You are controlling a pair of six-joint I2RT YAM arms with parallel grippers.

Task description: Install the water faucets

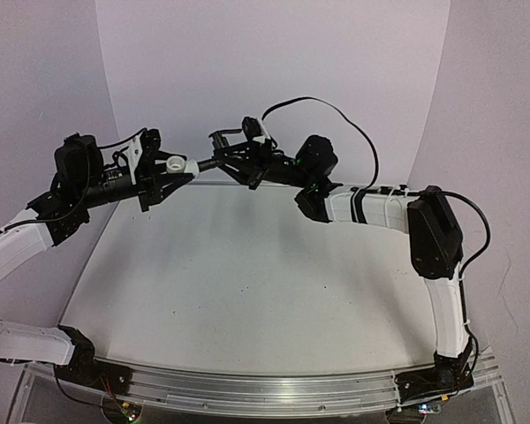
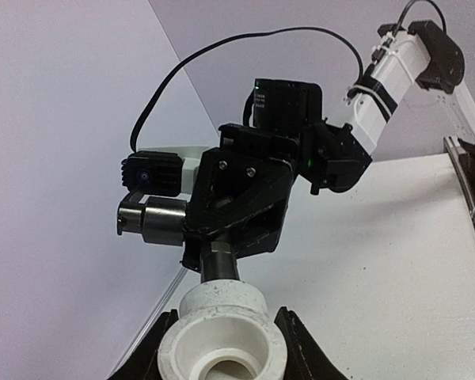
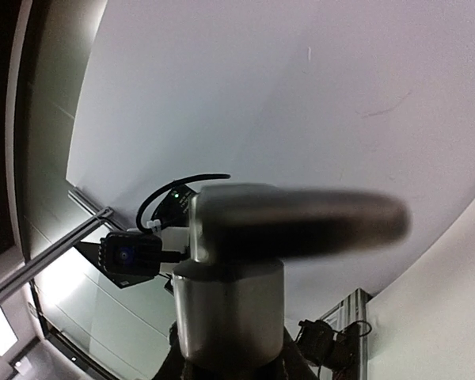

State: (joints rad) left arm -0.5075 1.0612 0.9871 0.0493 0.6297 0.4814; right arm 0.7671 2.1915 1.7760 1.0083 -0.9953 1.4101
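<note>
L hand [image 1: 178, 170] tight on white fitting [image 2: 222, 332], R hand [image 1: 231, 163] tight on black faucet [image 2: 219, 265].

A matte white rectangular counter [image 1: 247, 283], faintly speckled. Along the counter's near edge runs a ribbed silver aluminium rail [image 1: 265, 393]. Plain pale lilac wall panels [image 1: 274, 53] rise behind the counter's far edge.

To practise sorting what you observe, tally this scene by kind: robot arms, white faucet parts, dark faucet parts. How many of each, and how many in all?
robot arms: 2 (left arm, right arm)
white fitting: 1
dark faucet piece: 1
total: 4
</note>
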